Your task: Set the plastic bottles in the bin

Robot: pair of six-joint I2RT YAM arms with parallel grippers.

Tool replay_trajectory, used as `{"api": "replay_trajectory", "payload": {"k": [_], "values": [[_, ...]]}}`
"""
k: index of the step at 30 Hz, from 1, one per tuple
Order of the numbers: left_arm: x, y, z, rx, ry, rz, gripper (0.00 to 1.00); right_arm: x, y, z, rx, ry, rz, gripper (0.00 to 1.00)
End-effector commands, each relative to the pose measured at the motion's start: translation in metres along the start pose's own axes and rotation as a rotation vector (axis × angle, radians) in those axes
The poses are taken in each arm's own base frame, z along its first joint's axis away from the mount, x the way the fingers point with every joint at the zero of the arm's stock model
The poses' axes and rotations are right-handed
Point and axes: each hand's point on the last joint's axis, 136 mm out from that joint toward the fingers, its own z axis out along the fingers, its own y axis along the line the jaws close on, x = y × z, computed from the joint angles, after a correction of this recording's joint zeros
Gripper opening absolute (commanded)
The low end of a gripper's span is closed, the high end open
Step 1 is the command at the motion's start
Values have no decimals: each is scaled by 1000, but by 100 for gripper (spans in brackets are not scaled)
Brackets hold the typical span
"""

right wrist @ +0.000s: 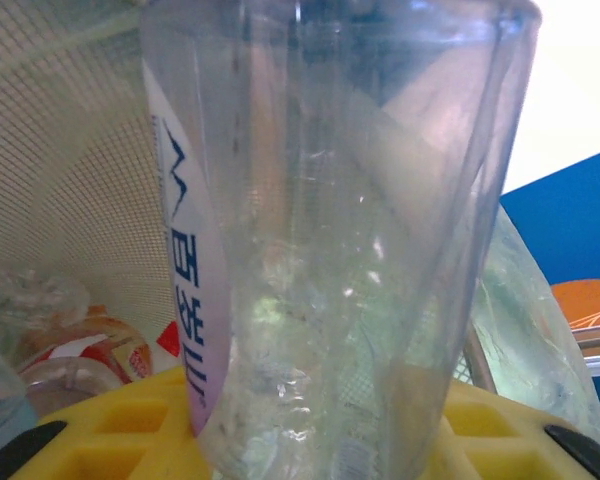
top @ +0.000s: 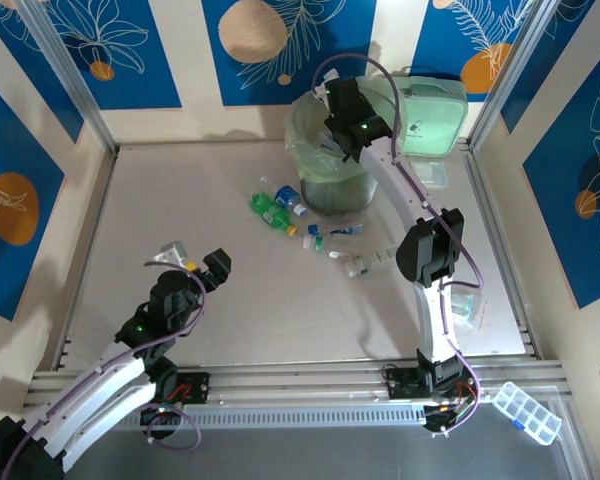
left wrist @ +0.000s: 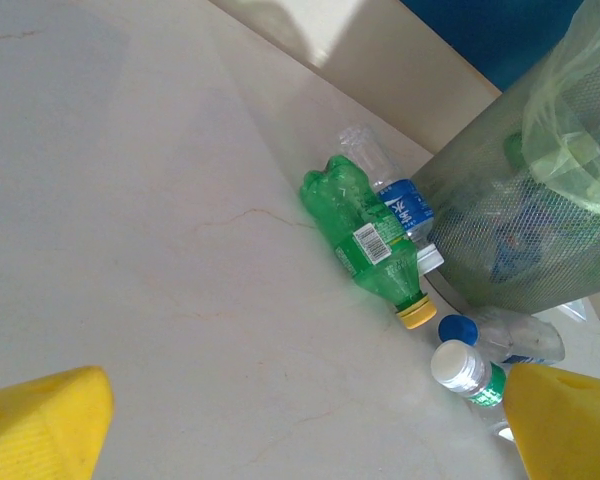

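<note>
We are clamping a clear white-labelled plastic bottle [right wrist: 330,230] in our right tool [top: 348,135] over the round grey-green bag-lined bin [top: 325,192]. Our left tool [top: 195,266] is hanging wide open, empty, above the bench [top: 280,310].

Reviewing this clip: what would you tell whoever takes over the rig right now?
Left gripper: open, empty, over the near left of the table.
Right gripper: shut on a clear bottle, above the bin.
Done: some binned bottles already lie inside.
Left: drop the held one, then collect the loose ones on the table at the bin's foot, namely the green bottle, the blue-label bottle beside it, and the scattered bottles nearer the arms.
</note>
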Motion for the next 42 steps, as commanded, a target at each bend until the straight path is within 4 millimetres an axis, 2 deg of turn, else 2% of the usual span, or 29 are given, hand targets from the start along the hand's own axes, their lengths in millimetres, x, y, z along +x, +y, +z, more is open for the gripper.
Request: {"api": "replay_trajectory", "payload": {"k": [1, 7, 11, 15, 22, 25, 27, 35, 38, 42], "values": [[-3, -5, 0, 23, -8, 11, 99, 0, 4, 11, 43, -9, -75, 45], [-6, -2, -3, 9, -24, 12, 99, 16, 17, 31, 19, 33, -78, 49], [-7, -2, -4, 10, -33, 14, 99, 8, 17, 24, 3, 15, -58, 68], [-8, -1, -4, 9, -37, 16, 99, -3, 15, 13, -11, -12, -42, 79], [-9, -2, -5, 13, -40, 15, 99, -13, 14, -7, -73, -51, -6, 81], [-10, -3, -6, 16, -42, 15, 99, -15, 7, -13, -67, -53, 11, 81], [-10, -2, -6, 13, -43, 17, 99, -14, 0, -16, -62, -52, 34, 85], [-10, -2, -6, 10, -45, 18, 99, -4, -22, -20, -41, -27, 85, 89], [-9, -1, -5, 7, -42, 18, 99, 3, -36, -15, 12, 9, 118, 91], [-9, 0, -4, 2, -41, 21, 99, 17, -40, -7, 9, 59, 170, 91]]}}
